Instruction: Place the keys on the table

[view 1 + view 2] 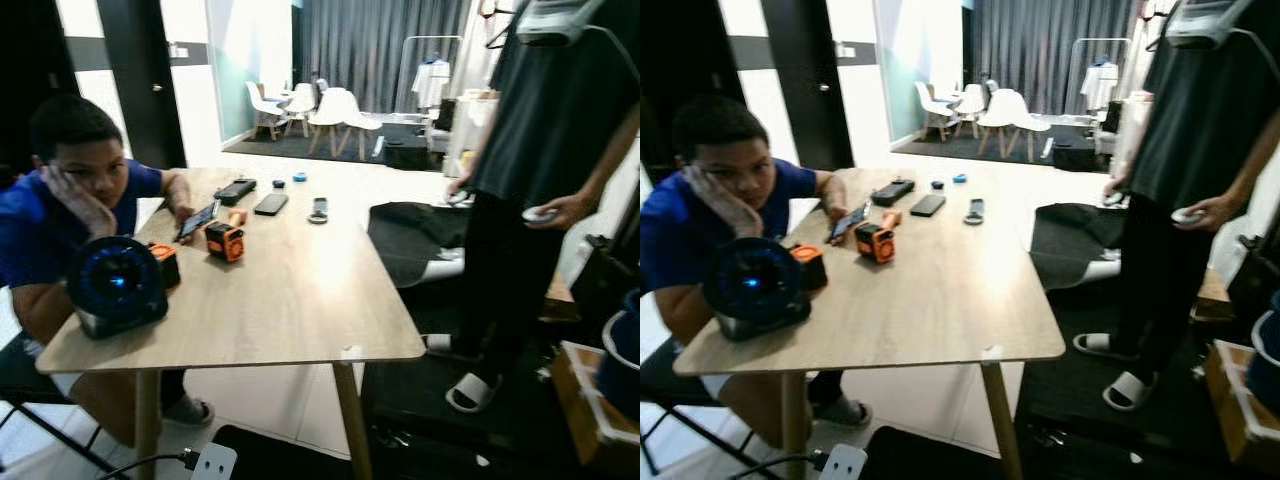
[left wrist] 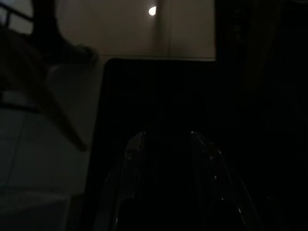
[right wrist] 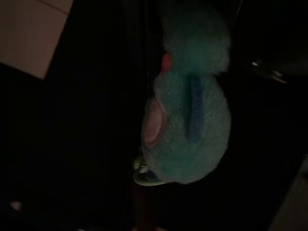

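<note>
A fluffy teal keychain [image 3: 187, 110] hangs in front of the right gripper, grip state impossible to tell, below the wooden table [image 1: 290, 310] where a seated person [image 1: 70, 200] leans.

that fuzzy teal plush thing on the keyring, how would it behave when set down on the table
The fuzzy teal plush charm looks soft, so it would probably squash and settle without bouncing. Its rounded body might roll slightly, though the pale green ring at its end should limit that. It likely weighs little.

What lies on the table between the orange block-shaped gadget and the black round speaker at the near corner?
In the left eye view, a smaller black-and-orange gadget sits between the orange gadget and the speaker, close against the speaker, on the table.
</note>
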Tool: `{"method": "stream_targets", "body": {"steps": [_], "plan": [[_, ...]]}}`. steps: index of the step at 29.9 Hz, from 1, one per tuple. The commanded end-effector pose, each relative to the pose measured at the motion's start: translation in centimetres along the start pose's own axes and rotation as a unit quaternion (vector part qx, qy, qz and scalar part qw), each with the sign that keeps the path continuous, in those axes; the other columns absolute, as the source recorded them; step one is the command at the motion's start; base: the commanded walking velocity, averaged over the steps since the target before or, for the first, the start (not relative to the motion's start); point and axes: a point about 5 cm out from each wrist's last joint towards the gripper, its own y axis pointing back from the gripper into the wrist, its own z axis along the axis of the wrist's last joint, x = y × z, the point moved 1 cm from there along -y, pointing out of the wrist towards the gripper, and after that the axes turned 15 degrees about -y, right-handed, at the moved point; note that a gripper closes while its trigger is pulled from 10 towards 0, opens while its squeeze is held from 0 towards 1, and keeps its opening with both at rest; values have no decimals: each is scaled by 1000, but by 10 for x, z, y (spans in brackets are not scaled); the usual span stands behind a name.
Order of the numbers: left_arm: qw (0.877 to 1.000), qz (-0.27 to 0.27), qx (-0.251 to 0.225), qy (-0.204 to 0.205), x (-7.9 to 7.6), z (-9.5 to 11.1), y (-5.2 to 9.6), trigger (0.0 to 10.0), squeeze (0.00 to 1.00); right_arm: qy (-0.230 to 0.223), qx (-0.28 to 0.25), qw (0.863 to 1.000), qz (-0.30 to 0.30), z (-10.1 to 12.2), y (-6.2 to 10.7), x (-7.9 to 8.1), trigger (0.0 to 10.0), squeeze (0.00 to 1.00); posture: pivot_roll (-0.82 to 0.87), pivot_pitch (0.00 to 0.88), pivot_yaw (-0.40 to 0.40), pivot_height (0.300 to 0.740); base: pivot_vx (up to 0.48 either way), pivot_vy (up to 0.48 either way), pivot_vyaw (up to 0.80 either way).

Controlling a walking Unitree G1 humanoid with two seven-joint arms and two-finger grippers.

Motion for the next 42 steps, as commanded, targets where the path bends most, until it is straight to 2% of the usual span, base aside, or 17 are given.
{"method": "stream_targets", "body": {"steps": [1, 7, 8, 13, 42], "plan": [[1000, -1, 2, 2, -1, -2, 1, 10000, 0, 8, -7, 1000, 4, 3, -1, 2, 10000, 0, 60, 0, 4, 740, 0, 0, 800], [1000, -1, 2, 2, -1, -2, 1, 10000, 0, 8, -11, 1000, 4, 4, -1, 1, 10000, 0, 60, 0, 4, 740, 0, 0, 717], [1000, -1, 4, 2, -1, -3, 1, 10000, 0, -6, -12, 1000, 0, 3, 0, 0, 10000, 0, 60, 0, 4, 740, 0, 0, 0], [1000, 0, 4, 3, 0, -4, 2, 10000, 0, -10, -12, 1000, 0, 3, 0, 0, 10000, 0, 60, 0, 3, 740, 0, 0, 0], [1000, -7, 1, 15, -1, -6, 4, 10000, 0, -5, -11, 1000, 7, 2, 0, 3, 10000, 0, 65, 0, 3, 740, 0, 0, 0]]}}
